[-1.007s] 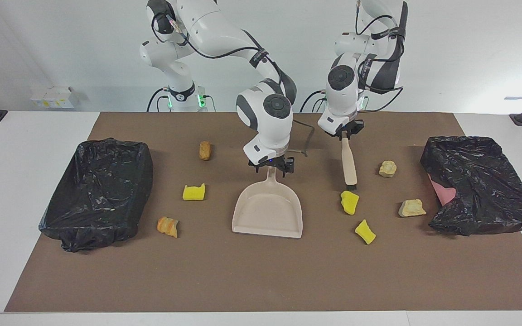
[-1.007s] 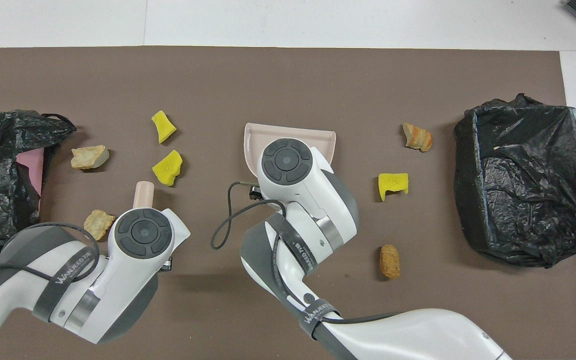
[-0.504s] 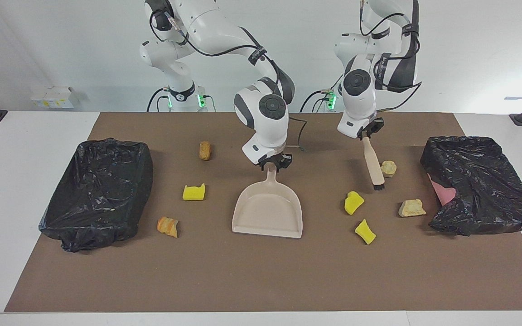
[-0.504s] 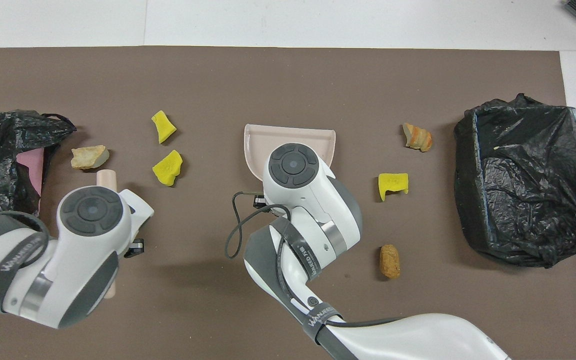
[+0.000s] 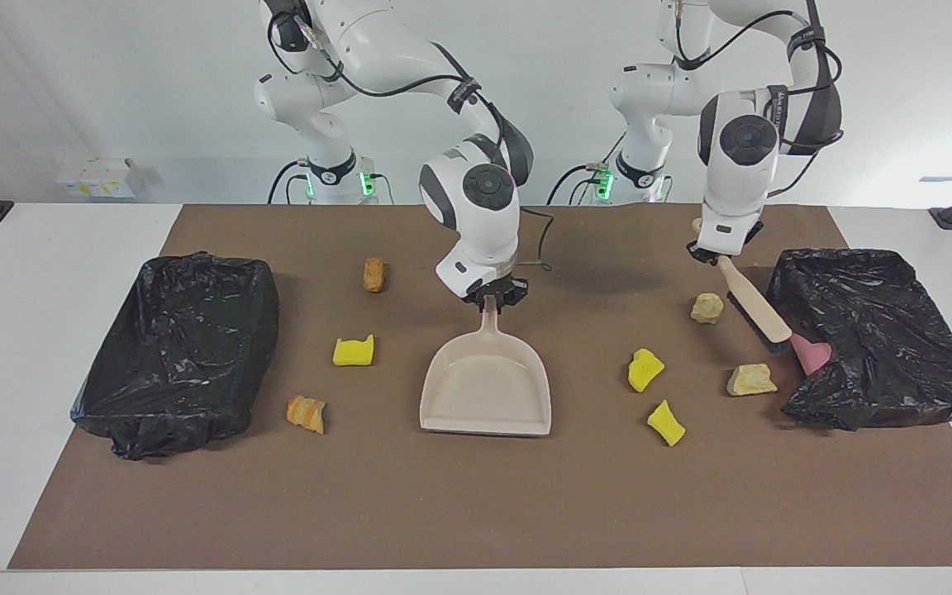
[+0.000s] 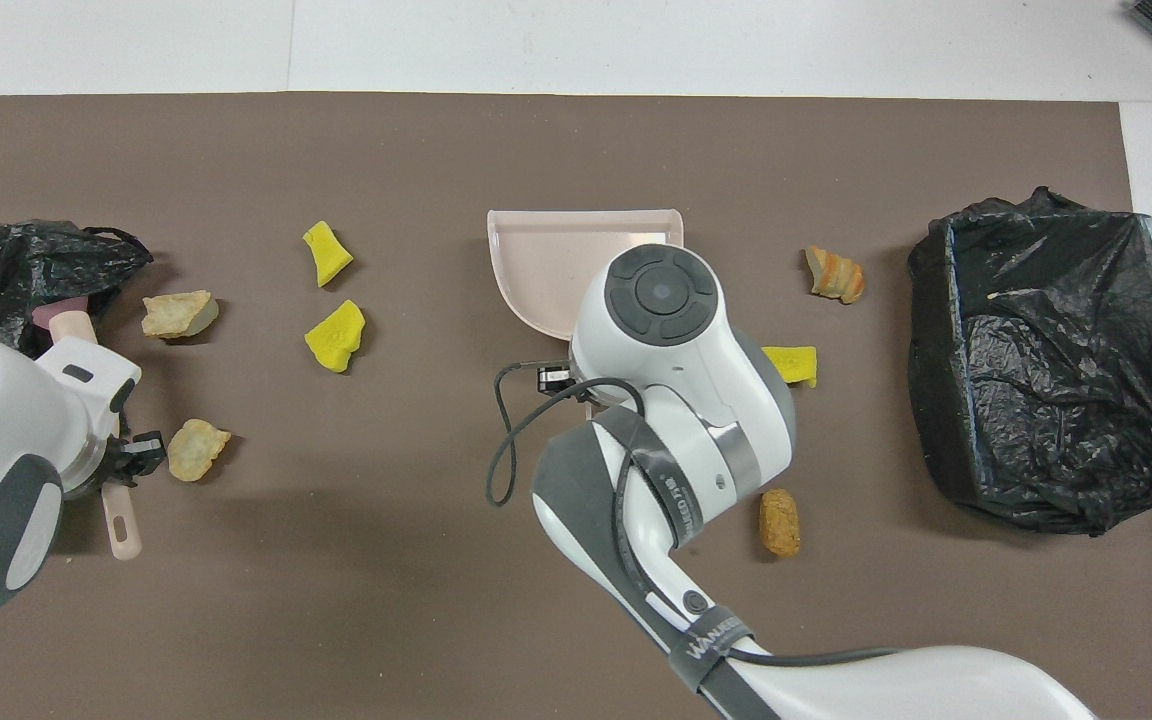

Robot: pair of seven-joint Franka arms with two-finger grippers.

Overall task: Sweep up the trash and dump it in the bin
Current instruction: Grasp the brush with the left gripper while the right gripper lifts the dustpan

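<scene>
A white bench (image 5: pixel 46 347) is carrying a flat brown mat (image 5: pixel 476 496) under a plain pale wall, with a crinkled black-bagged bin (image 5: pixel 178 351) sitting at the right arm's end and a second bagged bin (image 5: pixel 889 347) at the left arm's end.

The right pincer (image 5: pixel 491 299) is gripping the handle of a smooth beige dustpan (image 5: pixel 488 388) mid-mat, the pan's open mouth lying away from the robots. The left pincer (image 5: pixel 717 256) is clamping the handle of a beige brush (image 5: pixel 753 307), which is slanting down with its dark bristles toward the second bin's rim.

The trash is lying scattered on the mat. Two yellow sponge pieces (image 5: pixel 646 368) (image 5: pixel 666 422) and two pale stone-like chunks (image 5: pixel 706 307) (image 5: pixel 751 379) are lying between the dustpan and the second bin, the chunks just beside the brush. A third yellow sponge (image 5: pixel 354 351), a striped orange bread-like lump (image 5: pixel 307 412) and a brown bread-like lump (image 5: pixel 373 273) are lying between the dustpan and the first bin, well apart from either pincer.
</scene>
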